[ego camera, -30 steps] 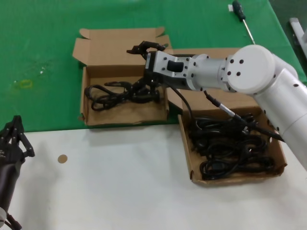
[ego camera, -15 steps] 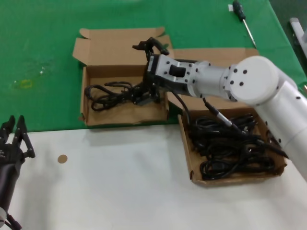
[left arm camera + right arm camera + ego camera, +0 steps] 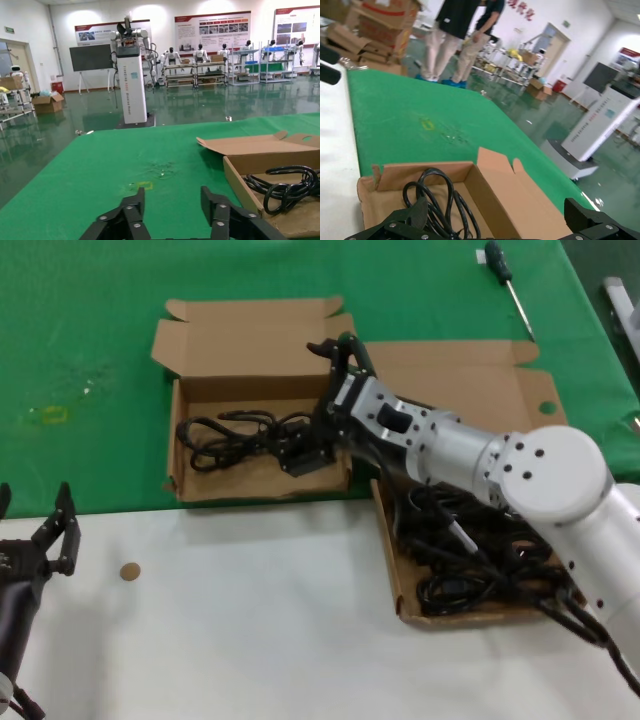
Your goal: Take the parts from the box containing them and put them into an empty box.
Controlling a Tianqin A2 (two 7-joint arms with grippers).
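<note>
The empty box [image 3: 255,338] with the short lid lies at the back left on the green cloth and holds one black cord bundle [image 3: 235,437] on its floor. My right gripper [image 3: 328,392] hangs open over that box's right end, above the cord's plug, with nothing between its fingers. Its wrist view shows the same cord [image 3: 434,196] and box wall [image 3: 490,192] beyond the right gripper [image 3: 495,220]. The box containing the parts [image 3: 455,370] sits to the right, with several cords [image 3: 480,550] piled inside. My left gripper [image 3: 35,540] is parked open at the near left [image 3: 172,202].
A black-handled screwdriver [image 3: 506,278] lies at the back right on the green cloth. A small brown disc [image 3: 130,571] sits on the white table in front. A grey object [image 3: 622,298] shows at the right edge. The left wrist view catches the left box's corner [image 3: 240,172].
My right gripper has opened wide above the cord, which stays lying in the left box. The left gripper has opened slightly.
</note>
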